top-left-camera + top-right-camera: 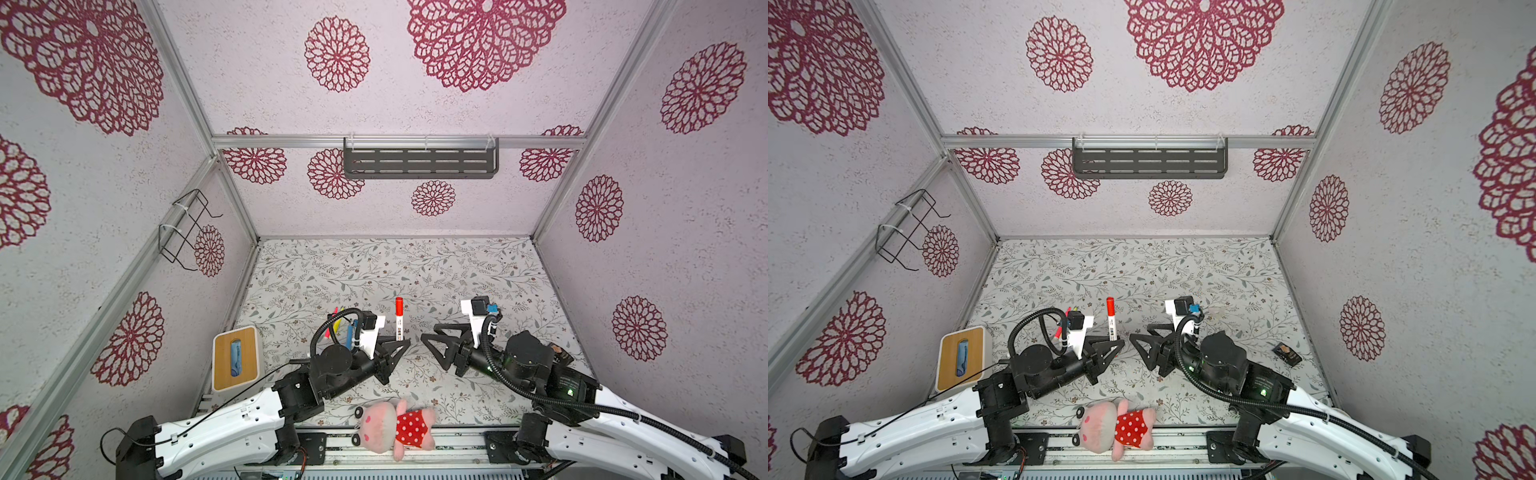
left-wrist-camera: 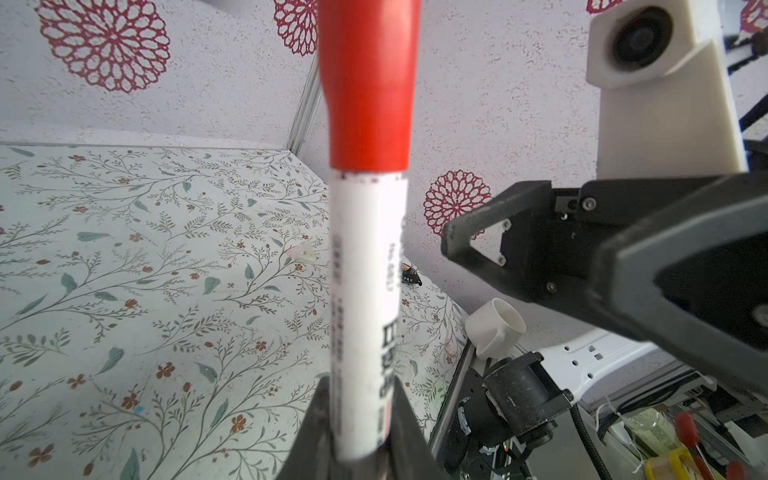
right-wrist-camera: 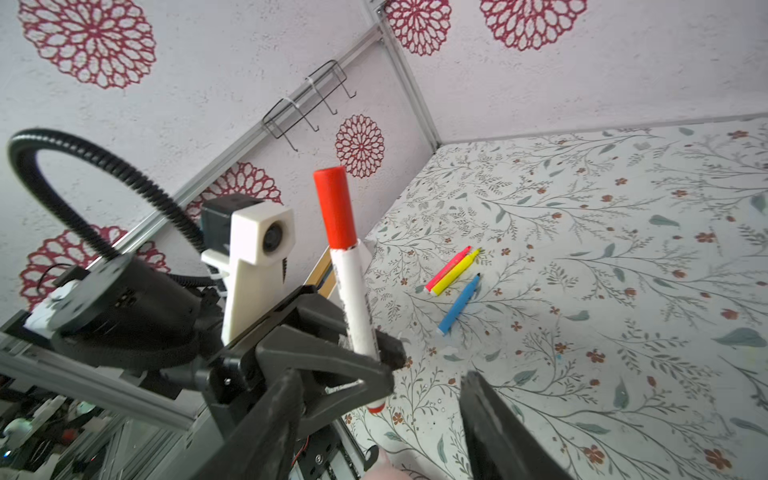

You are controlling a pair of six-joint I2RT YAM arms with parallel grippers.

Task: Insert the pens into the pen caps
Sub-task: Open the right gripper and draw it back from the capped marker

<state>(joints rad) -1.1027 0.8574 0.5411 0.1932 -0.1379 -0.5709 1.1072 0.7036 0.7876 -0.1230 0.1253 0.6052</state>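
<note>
Pinching the white-barrelled, red-capped marker pen [image 1: 400,322] near its lower end, the left gripper [image 1: 402,342] holds it above the leaf-printed tabletop [image 1: 457,270]; the right gripper [image 1: 428,331] is spread, empty; pale crimson-rosette walls [image 1: 457,104] enclose the cell

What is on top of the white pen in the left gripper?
A red cap sits on the white pen's upper end, fitted over it. The pen's tip cannot be seen, because the cap covers it. The left gripper grips the barrel lower down.
</note>
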